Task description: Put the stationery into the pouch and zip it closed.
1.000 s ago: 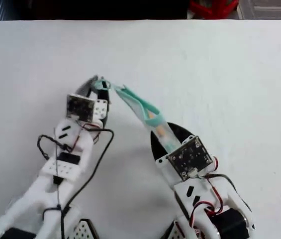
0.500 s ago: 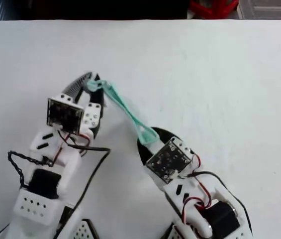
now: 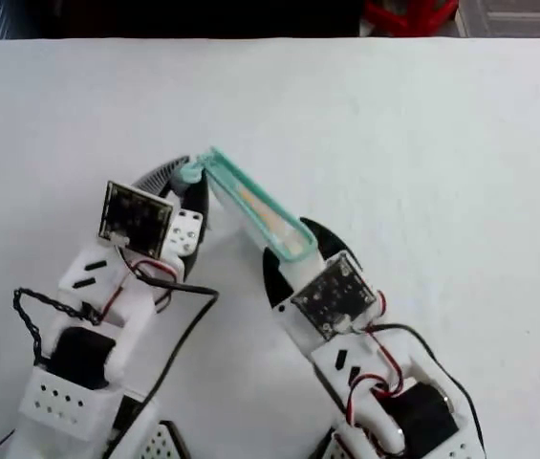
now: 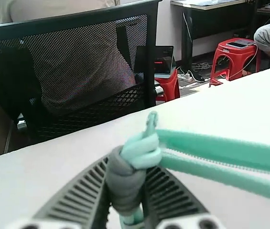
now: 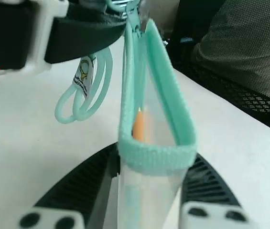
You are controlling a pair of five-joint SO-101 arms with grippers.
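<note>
White tabletop beneath, the pouch has just rolled mouth-up, pencil inside, left pincer clamped on its zip pull, right pincer clamped on its end, so zipping looks next.

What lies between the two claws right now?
The teal pouch spans the whole gap in the high view, one end pinched by the left claw, the other by the right claw.

Mint-green pouch with clear sides, an orange item inside it; plain white table beneath the pouch.
</note>
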